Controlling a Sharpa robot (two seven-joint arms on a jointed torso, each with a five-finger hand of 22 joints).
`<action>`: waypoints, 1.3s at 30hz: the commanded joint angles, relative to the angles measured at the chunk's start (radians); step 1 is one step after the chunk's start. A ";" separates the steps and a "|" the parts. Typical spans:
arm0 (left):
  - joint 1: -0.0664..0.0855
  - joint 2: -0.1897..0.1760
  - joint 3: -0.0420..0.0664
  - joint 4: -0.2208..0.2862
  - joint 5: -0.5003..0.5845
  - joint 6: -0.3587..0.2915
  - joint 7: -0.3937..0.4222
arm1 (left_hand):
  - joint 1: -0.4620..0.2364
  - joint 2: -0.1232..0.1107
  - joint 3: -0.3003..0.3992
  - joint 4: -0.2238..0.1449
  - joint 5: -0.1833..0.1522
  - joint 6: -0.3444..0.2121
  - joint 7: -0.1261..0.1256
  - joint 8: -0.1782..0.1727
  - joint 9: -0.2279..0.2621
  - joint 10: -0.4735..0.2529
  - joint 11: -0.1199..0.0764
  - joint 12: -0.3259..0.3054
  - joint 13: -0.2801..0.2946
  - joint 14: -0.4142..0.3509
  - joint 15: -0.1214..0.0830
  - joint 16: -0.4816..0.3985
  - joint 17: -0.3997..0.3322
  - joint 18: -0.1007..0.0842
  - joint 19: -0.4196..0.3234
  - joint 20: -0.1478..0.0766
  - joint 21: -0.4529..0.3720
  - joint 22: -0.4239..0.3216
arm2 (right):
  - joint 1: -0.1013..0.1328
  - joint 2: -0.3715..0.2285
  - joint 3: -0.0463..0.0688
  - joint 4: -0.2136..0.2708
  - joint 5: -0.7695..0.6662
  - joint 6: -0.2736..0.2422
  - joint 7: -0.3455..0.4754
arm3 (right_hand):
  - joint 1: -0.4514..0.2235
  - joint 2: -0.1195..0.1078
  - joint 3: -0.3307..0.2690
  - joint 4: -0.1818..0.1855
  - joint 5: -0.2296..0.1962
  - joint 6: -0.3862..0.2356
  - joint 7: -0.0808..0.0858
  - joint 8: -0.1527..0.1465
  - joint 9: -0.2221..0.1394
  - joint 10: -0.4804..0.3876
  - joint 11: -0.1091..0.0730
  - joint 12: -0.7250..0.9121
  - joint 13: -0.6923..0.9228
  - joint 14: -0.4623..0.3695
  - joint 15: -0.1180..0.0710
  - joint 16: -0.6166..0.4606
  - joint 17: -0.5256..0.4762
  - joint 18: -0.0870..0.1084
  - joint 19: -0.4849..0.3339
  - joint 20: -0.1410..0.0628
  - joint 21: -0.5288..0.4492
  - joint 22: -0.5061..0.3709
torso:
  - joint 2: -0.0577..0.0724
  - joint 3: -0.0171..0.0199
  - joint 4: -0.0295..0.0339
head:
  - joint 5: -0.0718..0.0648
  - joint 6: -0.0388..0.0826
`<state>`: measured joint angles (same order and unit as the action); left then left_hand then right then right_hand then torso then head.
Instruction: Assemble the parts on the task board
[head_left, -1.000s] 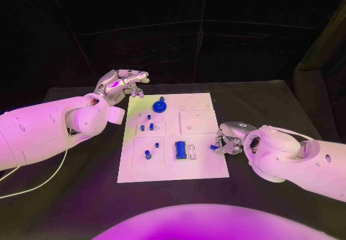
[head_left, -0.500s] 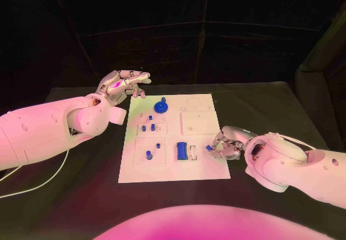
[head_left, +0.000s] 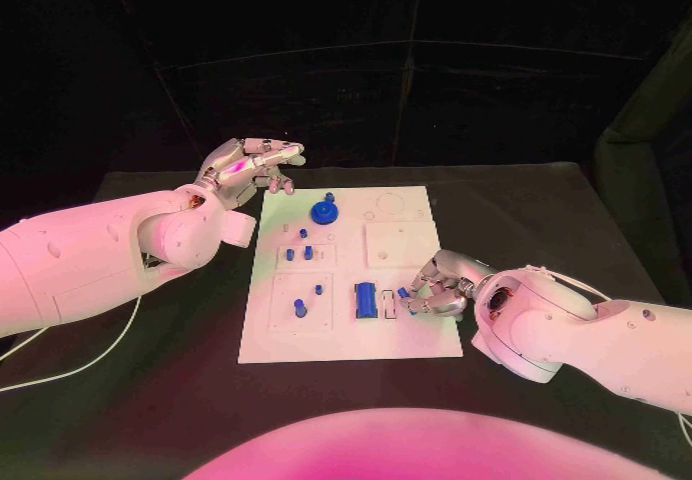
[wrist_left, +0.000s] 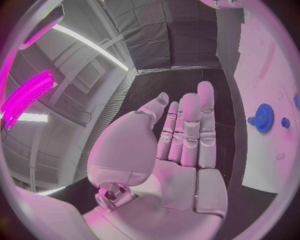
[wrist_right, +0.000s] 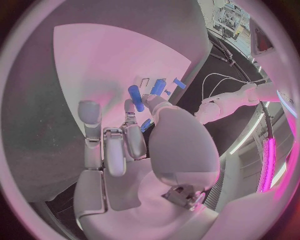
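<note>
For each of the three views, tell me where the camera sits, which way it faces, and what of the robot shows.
Head view: on the robot's head, facing down at the black table and task board; both arms enter, left hand raised off the board's far left corner, right hand at the board's right edge.
Left wrist view: behind the left hand, facing along its straightened fingers past the board's edge.
Right wrist view: behind the right hand, facing down onto the board.
Shared: the blue gear shows in head and left wrist views.

The white board (head_left: 346, 340) lies flat mid-table. A blue gear (head_left: 323, 212) stands near its far end. Small blue pegs (head_left: 297, 307) and a blue block (head_left: 366, 299) sit in its recesses.
</note>
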<state>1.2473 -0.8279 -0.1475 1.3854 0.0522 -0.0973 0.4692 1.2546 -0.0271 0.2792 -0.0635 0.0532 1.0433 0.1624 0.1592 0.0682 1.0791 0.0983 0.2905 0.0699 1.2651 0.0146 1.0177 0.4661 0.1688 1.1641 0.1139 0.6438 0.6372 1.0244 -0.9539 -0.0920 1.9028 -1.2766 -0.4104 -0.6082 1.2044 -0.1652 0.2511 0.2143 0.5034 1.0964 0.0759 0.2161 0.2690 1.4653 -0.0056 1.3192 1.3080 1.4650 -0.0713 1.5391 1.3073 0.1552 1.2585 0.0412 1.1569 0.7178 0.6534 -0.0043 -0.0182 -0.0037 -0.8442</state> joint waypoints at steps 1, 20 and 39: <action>0.001 0.001 0.001 0.002 0.003 0.009 0.004 | 0.007 0.007 -0.005 -0.001 -0.002 -0.005 0.004 -0.003 -0.001 -0.008 0.000 -0.004 -0.001 -0.008 0.001 -0.006 -0.001 0.014 -0.004 0.005 -0.002 -0.002 | 0.001 0.012 0.000 -0.010 0.043 0.006 -0.004 | -0.017 0.003 -0.017 0.003 0.030 0.012 -0.002 -0.003 0.003 0.012 0.000 0.005 0.082 0.095 0.000 0.004 0.212 -0.014 0.006 -0.003 0.004 0.002 | 0.000 -0.0003 -0.0005 | 0.002 -0.002; 0.001 0.004 0.001 0.001 0.003 0.012 0.001 | 0.007 0.007 -0.005 -0.001 -0.002 -0.005 0.004 -0.003 -0.001 -0.008 0.000 -0.004 -0.001 -0.008 0.001 -0.006 -0.001 0.014 -0.004 0.005 -0.002 -0.002 | 0.002 0.077 0.000 -0.052 0.049 0.063 -0.029 | -0.074 0.037 -0.101 0.034 0.078 0.056 -0.022 0.009 0.022 0.028 -0.016 0.028 0.101 0.098 -0.013 0.011 0.226 -0.017 0.017 -0.015 0.015 0.023 | 0.000 0.0004 -0.0022 | 0.006 -0.006; 0.001 0.004 0.001 0.001 0.003 0.014 -0.002 | 0.007 0.007 -0.005 -0.001 -0.002 -0.005 0.004 -0.003 -0.001 -0.009 0.000 -0.004 -0.001 -0.009 0.001 -0.006 -0.002 0.014 -0.005 0.005 -0.003 -0.002 | 0.002 0.084 0.001 -0.059 0.033 0.047 -0.012 | -0.077 0.041 -0.135 0.035 0.022 0.054 -0.020 0.005 0.029 0.027 -0.015 0.025 0.101 0.097 -0.013 0.010 0.224 -0.017 0.015 -0.016 0.013 0.021 | 0.000 0.0009 -0.0027 | 0.007 -0.006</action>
<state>1.2473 -0.8247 -0.1475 1.3852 0.0522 -0.0954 0.4652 1.2583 -0.0234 0.2792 -0.0634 0.0532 1.0433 0.1624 0.1592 0.0682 1.0791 0.0983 0.2905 0.0699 1.2651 0.0146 1.0177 0.4660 0.1689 1.1641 0.1139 0.6438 0.6369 1.0248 -0.8663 -0.0918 1.8383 -1.2352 -0.3567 -0.6365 1.1373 -0.1283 0.1254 0.2483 0.5451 1.1469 0.0540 0.2235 0.2957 1.4685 -0.0164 1.3424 1.3078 1.4651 -0.0790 1.5471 1.3080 0.1551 1.2728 0.0268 1.1686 0.7400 0.6531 -0.0042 -0.0200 0.0035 -0.8499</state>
